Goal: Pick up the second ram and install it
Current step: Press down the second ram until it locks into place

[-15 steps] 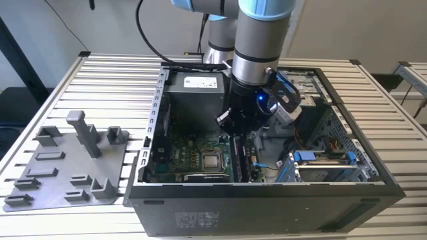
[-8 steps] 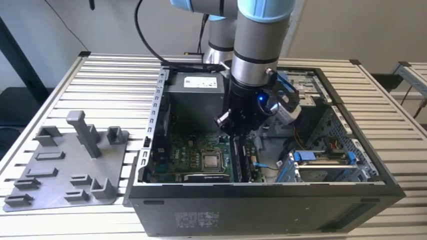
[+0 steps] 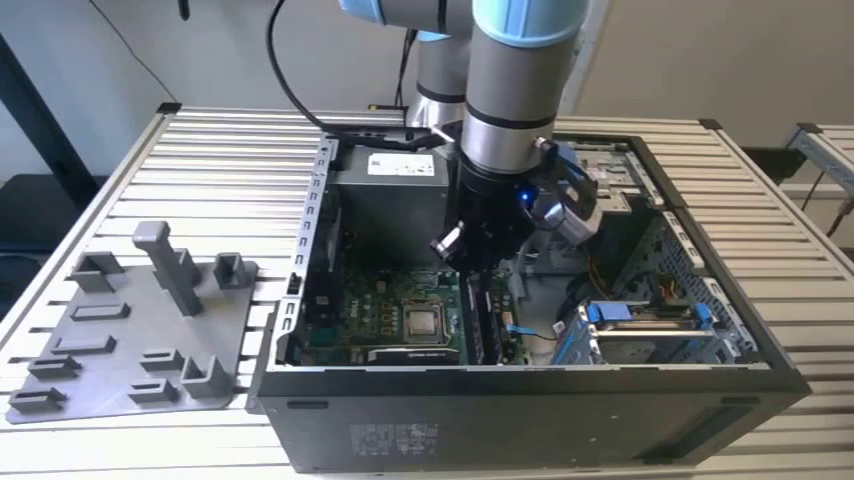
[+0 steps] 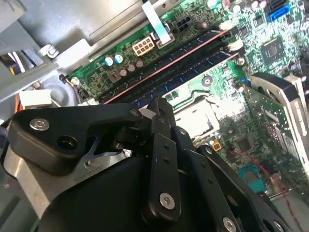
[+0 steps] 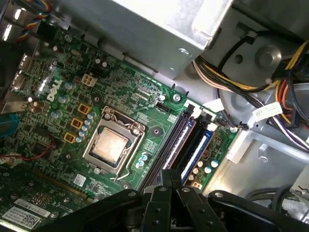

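Observation:
My gripper reaches down into the open computer case, over the motherboard. Its black fingers are pressed together with nothing visible between them. In both wrist views the tips hang right over the row of long memory sockets beside the CPU. The second ram stands on edge in a socket, in line with the fingertips; its thin top edge runs along the sockets. I cannot tell whether the tips touch it.
A grey fixture plate with a tall grey post lies on the slatted table at the exterior view's left. Inside the case are the power supply, cable bundles and a drive cage.

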